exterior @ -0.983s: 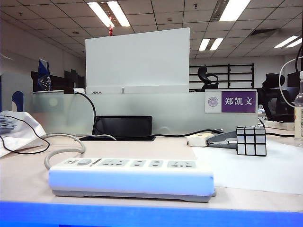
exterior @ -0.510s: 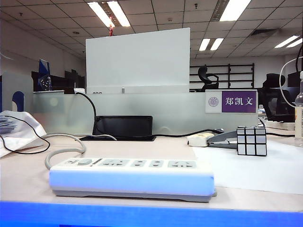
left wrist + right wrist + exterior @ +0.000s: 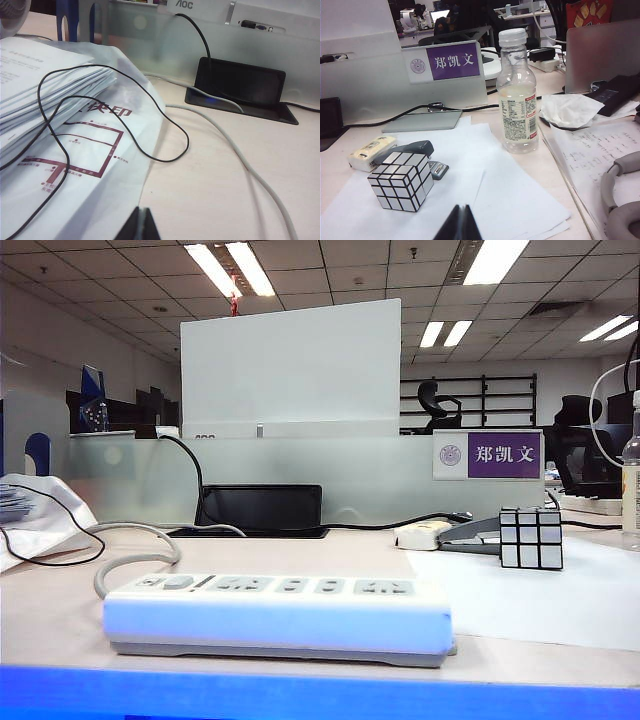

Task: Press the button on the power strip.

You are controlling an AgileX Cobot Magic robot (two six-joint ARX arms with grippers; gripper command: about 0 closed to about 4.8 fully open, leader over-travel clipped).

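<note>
Lower left of the exterior view, the button (image 3: 178, 582) sits at the left end of the power strip (image 3: 280, 615) on the tabletop (image 3: 520, 640). Left gripper (image 3: 140, 225) over a paper stack (image 3: 45, 95), right gripper (image 3: 461, 222) near the cube (image 3: 402, 181); both jaws clenched. Either descent could miss and hit a socket.

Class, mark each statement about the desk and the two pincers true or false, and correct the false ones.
1. The button sits at the cord end of the power strip. True.
2. The left pincer is pressing the button. False: it hangs shut near a stack of papers, away from the strip.
3. The right pincer is shut near the mirror cube. True.
4. The bottle lies on its side. False: it stands upright.
5. The stapler rests on top of the cube. False: it lies beside it.
</note>
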